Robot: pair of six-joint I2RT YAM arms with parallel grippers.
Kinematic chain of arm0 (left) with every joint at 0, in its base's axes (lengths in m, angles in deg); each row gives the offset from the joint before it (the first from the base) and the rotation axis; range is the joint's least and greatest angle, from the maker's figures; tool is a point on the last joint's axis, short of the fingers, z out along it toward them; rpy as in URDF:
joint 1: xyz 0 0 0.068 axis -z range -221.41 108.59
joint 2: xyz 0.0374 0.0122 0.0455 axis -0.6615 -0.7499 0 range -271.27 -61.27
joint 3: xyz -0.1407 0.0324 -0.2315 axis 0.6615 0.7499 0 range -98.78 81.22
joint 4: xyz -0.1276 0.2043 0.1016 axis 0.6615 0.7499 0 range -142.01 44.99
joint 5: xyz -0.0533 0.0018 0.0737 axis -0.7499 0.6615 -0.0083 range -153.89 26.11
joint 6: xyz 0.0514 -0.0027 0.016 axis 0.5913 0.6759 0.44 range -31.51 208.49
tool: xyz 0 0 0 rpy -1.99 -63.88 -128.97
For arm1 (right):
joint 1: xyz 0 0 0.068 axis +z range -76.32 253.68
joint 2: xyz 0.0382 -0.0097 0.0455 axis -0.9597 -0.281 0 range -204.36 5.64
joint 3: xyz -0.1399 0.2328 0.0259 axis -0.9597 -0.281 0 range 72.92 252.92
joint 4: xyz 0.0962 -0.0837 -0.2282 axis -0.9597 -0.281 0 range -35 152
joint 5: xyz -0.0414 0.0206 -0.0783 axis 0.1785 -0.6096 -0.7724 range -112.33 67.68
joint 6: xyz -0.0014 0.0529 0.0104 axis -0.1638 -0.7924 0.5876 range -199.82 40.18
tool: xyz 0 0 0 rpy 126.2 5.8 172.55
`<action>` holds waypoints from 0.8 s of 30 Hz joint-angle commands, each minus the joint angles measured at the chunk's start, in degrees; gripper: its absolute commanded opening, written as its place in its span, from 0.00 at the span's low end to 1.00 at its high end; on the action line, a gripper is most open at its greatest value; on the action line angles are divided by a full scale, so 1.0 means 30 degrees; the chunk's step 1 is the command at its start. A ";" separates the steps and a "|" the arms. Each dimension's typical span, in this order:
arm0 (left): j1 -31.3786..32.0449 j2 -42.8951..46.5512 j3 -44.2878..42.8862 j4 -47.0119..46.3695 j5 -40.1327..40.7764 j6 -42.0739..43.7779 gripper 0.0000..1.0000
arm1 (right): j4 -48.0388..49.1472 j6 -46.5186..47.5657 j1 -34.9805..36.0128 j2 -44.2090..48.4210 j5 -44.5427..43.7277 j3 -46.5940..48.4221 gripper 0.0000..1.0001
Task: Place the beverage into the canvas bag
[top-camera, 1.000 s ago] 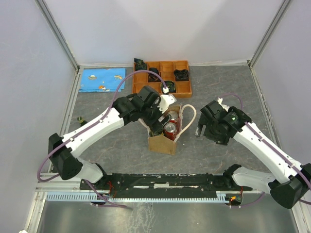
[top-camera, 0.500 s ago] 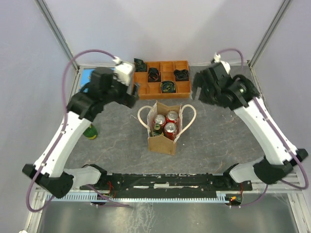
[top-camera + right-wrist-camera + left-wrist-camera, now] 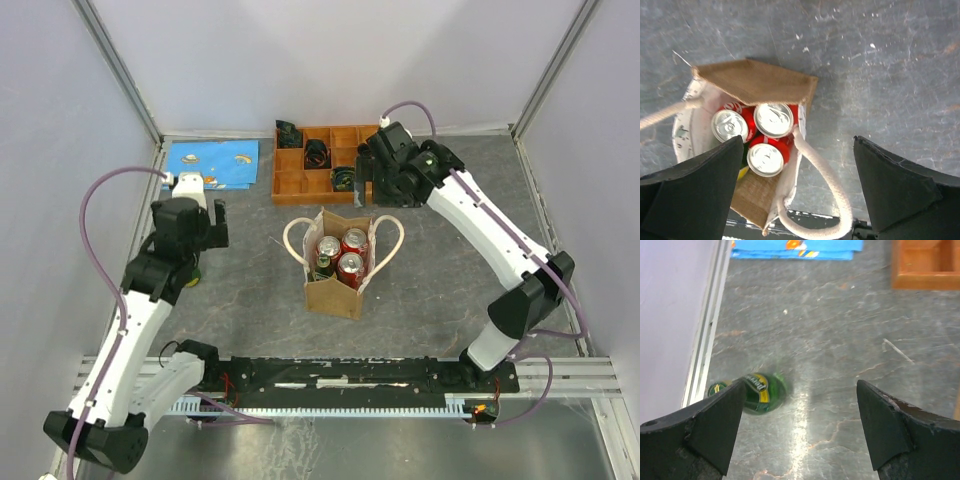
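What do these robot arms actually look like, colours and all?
Both are white tubes with chunky black joints; a purple cable loops along the left arm and the right arm. The left gripper and right gripper each end in two broad, matte black, wedge-shaped fingers.

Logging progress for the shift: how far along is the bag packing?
Done: three red cans sit inside the canvas bag. In hand: nothing. Both grippers are open, with the left gripper hovering by a green bottle on the table and the right gripper above the bag. Left: grasp that bottle and put it in the bag.
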 commanded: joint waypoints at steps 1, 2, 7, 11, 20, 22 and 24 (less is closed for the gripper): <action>-0.0233 0.2053 0.3130 -0.4526 0.3229 -0.1144 0.97 | 0.0591 0.0281 -0.0026 0.1946 0.0174 -0.1400 0.99; -0.0226 0.2442 0.3848 -0.5364 0.3602 -0.1118 0.97 | 0.0555 0.0273 -0.0020 0.2219 0.0127 -0.1745 0.99; -0.0596 0.3677 0.6994 -0.7894 0.5313 -0.1074 0.96 | 0.0120 0.0264 -0.0043 0.3247 -0.0343 -0.2785 0.99; -0.1230 0.4033 0.8582 -0.9127 0.6451 -0.1235 0.96 | -0.0488 0.0287 -0.0059 0.3269 -0.0493 -0.2399 0.99; -0.2472 0.5379 0.9790 -1.0108 0.7916 -0.1457 0.96 | -0.1535 0.0247 -0.0088 0.1184 0.0210 0.0134 0.99; -0.2511 0.5518 0.9545 -0.9526 0.7175 -0.1743 0.96 | -0.1675 0.0125 -0.0077 0.0758 0.0453 0.0619 0.99; -0.2537 0.5539 0.9393 -0.9064 0.6628 -0.2022 0.96 | -0.1617 -0.0048 -0.0080 0.0468 0.0633 0.0869 0.99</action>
